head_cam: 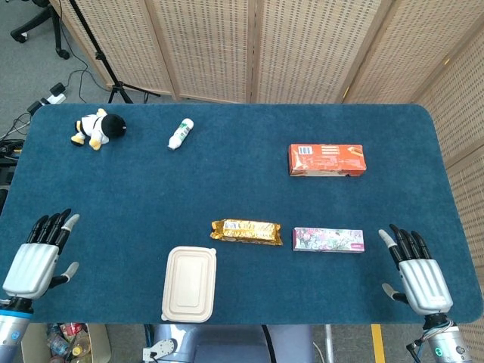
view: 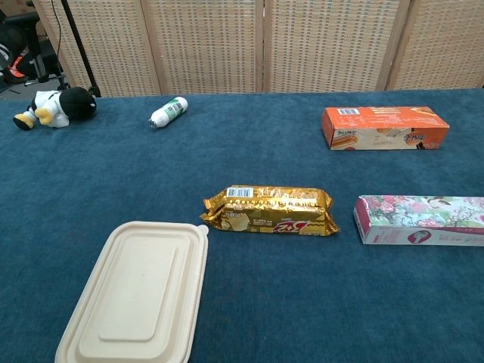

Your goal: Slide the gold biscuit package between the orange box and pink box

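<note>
I see gold biscuit package lying flat near centre, just left of pink box; orange box lies farther back, right.

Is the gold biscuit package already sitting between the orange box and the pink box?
No. The gold biscuit package lies left of the pink box, with the orange box farther back and the gap between the boxes bare.
</note>
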Controlling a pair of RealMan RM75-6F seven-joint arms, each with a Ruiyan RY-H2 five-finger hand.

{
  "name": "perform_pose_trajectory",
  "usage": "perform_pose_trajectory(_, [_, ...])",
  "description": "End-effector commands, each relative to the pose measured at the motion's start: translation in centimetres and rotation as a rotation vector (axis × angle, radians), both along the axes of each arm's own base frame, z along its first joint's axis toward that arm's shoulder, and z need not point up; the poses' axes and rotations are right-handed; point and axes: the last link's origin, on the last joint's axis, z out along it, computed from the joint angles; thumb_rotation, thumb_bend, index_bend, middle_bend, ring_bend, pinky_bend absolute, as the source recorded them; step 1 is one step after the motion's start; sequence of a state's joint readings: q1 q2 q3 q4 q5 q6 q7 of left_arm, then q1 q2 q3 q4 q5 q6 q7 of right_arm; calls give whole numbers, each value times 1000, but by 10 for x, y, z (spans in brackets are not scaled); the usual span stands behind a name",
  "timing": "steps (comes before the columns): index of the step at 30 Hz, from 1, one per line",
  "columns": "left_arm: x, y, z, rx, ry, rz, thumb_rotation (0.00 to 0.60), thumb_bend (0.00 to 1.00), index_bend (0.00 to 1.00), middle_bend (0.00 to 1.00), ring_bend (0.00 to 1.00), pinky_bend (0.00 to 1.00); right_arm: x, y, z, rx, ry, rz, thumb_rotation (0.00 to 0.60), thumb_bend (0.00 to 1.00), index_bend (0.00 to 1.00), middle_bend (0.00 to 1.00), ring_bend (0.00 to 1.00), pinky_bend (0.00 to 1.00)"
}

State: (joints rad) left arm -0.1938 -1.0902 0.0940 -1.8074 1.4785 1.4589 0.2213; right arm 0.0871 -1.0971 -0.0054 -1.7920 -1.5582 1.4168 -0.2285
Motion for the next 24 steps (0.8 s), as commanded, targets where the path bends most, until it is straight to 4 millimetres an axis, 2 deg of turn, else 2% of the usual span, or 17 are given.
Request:
perform_pose_trajectory(1, [0,-4,-2,-17,-9,7,600,280,0,0,0,0,3,4,0,25,-5,2,600,228,63,0,0,0])
perform_pose_trajectory(7, [-1,-4,-6,-49,-25,14,600,280,0,0,0,0,10,14,5,148,24,-12,600,260,69,0,0,0])
perform_pose_trajectory(14, [-1,-4,-11,-78,-34,24,600,280,0,0,0,0,35,18,14,216,82,39,600,260,69,0,0,0])
perform_pose_trajectory(16, [-1,-5,-11,-78,-36,21,600,280,0,0,0,0,41,19,11,222,82,55,600,260,69,0,0,0])
perform_pose_trajectory(18, [-1,-5,-11,-78,-55,28,600,279,0,0,0,0,55,21,-1,217,83,117,600,260,69,0,0,0])
perform_pose_trajectory(24, [-1,-4,-10,-83,-77,33,600,280,0,0,0,0,75,18,-21,184,37,165,600,260,70,0,0,0])
